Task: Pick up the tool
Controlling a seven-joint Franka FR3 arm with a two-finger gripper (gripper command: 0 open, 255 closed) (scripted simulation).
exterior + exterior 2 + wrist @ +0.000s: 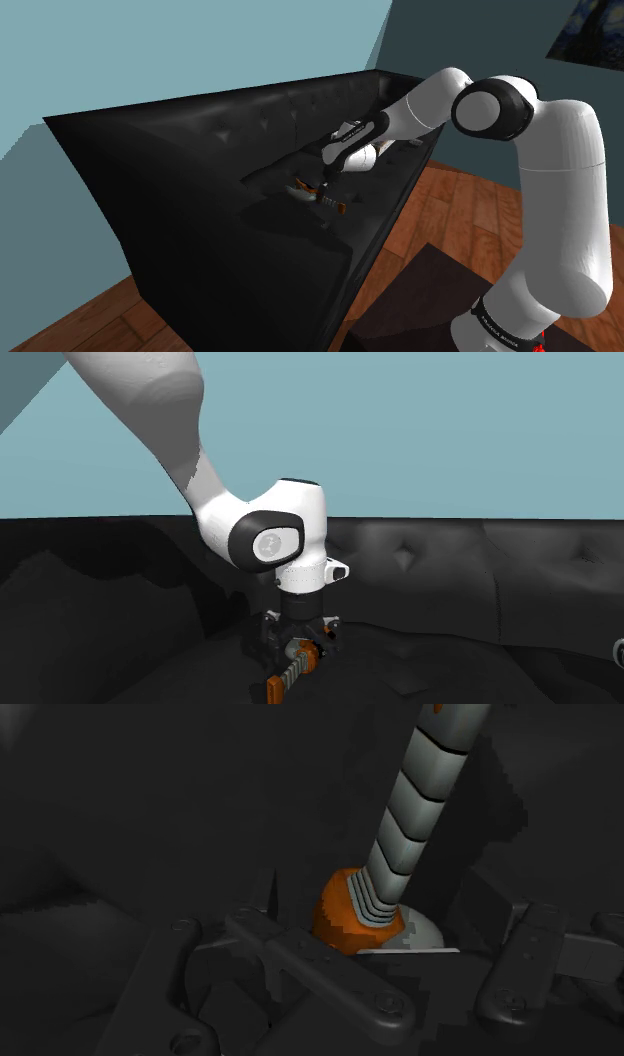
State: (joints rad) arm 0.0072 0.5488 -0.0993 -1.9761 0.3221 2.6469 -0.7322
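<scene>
The tool [288,674] is found directly beneath the gripper [298,648] — ribbed handle stretched away along the sofa seat [430,662]; whether it is clasped cannot be told.

You face a black tufted sofa [200,210] stretching across the shoulder view, its buttoned back toward a pale teal wall [150,50]. At that view's right, a darker teal wall [470,40] meets the pale one at a corner and carries a dark blue painting [597,30]. Beside the sofa lies a reddish-brown plank floor [465,215]. In the second exterior view, the pale wall rises above the sofa's back, with a darker shadow slanting across its upper left corner.
</scene>
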